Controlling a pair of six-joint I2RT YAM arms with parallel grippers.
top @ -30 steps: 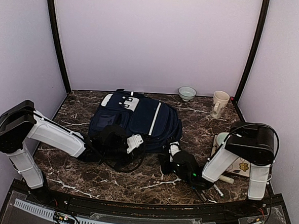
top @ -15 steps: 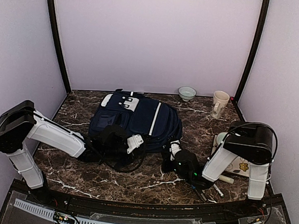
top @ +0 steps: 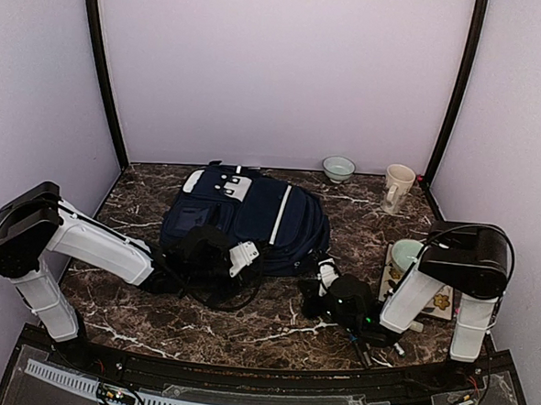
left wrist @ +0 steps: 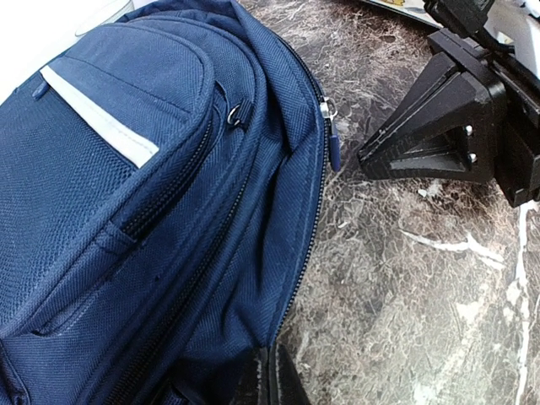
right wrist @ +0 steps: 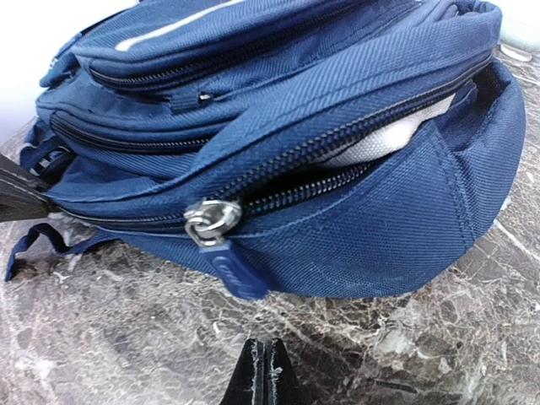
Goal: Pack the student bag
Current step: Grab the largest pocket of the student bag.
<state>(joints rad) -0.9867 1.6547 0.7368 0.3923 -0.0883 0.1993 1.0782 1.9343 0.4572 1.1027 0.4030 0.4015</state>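
Observation:
The student bag (top: 251, 215) is a navy-blue backpack with a white stripe, lying flat mid-table. My left gripper (top: 238, 256) is shut at its near edge. In the left wrist view its fingertips (left wrist: 272, 371) pinch the fabric by the zip line of the bag (left wrist: 152, 211). My right gripper (top: 325, 281) is shut and empty, on the marble just off the bag's right corner. In the right wrist view it (right wrist: 266, 364) sits a little below the blue zipper pull (right wrist: 232, 268), not touching it. The zip of the bag (right wrist: 278, 110) gapes, with something white (right wrist: 380, 139) showing inside.
A small bowl (top: 338, 167) and a cream mug (top: 397, 187) stand at the back right. A pale green bowl (top: 405, 255) rests on a flat card (top: 434, 300) beside the right arm. Pens (top: 395, 343) lie near the front edge. The right gripper's black body (left wrist: 447, 126) is close to the bag's corner.
My right gripper has closed from part-open to shut on nothing and drawn back a little to the right, away from the bag. The left arm has not moved.

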